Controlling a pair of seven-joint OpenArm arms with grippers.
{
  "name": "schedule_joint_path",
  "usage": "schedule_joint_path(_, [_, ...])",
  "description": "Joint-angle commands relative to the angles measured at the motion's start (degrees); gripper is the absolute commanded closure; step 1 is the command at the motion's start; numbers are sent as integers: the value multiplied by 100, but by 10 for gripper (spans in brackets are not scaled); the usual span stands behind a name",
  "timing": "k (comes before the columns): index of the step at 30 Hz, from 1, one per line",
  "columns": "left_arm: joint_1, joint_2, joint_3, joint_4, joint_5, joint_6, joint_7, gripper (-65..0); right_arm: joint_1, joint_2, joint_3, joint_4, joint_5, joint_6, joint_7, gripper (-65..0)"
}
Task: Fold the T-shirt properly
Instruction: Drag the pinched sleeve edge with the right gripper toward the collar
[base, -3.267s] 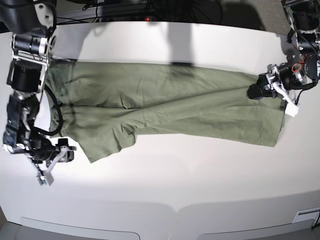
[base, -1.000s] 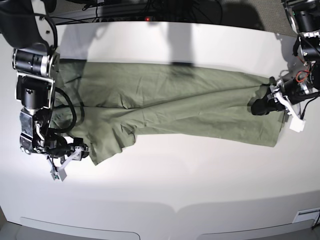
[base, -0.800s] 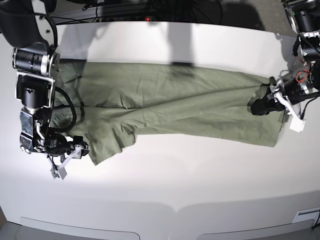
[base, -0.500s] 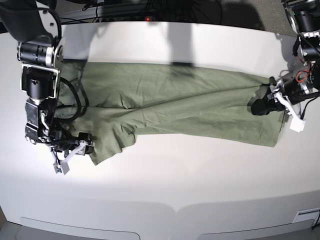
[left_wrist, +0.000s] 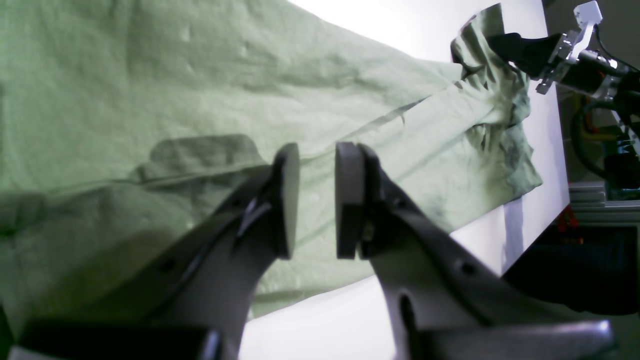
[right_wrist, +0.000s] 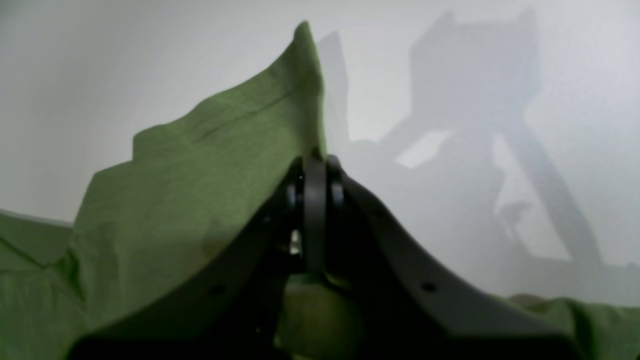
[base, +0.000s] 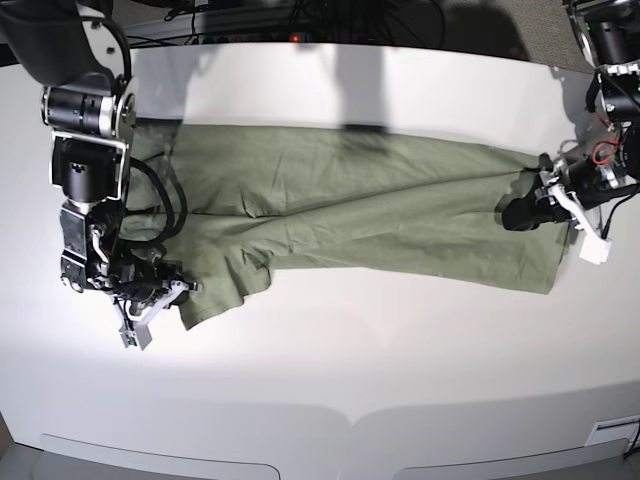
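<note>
- You have the T-shirt (base: 360, 205) lying lengthwise across the white table (base: 330, 370), spread flat but wrinkled, one sleeve pointing toward the table's near edge at the base view's left end.
- Your right gripper (base: 172, 294) sits at that sleeve's corner. In the right wrist view (right_wrist: 314, 180) its jaws are pressed together with a fold of the green cloth rising out from between them, so it is pinching the T-shirt.
- The sleeve's corner still lies on the table in that view, beyond the jaws, with the arm's shadow falling on the bare surface behind it.
- Your left gripper (base: 522, 211) is at the other end of the garment, on the base view's right, where the fabric bunches toward it.
- In the left wrist view (left_wrist: 316, 200) its two pads (left_wrist: 287, 200) stand a narrow gap apart and the cloth shows through the gap. No fabric is caught between them.
- In the left wrist view you can also see the far sleeve gathered up against the right gripper (left_wrist: 520, 50).
- No brand, label or printing can be read on the T-shirt in any view; the fabric shows plain green.
</note>
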Motion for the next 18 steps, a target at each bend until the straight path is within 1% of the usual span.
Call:
schedule_joint_path(1, [-79,-98,-26,107,-153,-41,-94,-131,142,57,2,170,76,49,-11,0])
schedule_joint_path(3, [-79,-98,-26,107,-151,-41,-94,-131,131,74,2,382,442,49,-323,0])
schedule_joint_path(6, [-81,-98,-26,107,-151,-41,-98,-131,101,118,0,817,1283,49,-1235,0])
schedule_joint_path(9, [-81,-98,-26,107,-151,-41,-120,-131,-57,234,0,1403,2111,49,-1853,0])
schedule_joint_path(12, [-83,-98,-26,107,-151,-41,-155,-131,-332,363,0,2168,2813,49,-2535,0])
schedule_joint_path(16, [-83,-98,-26,107,-151,-41,-162,-131,-835,553,2,3206,3971,49,-3587,0])
schedule_joint_path(18, [-83,-98,-26,107,-151,-41,-160,-131,-1115,647,2,3720,4500,49,-3991,0])
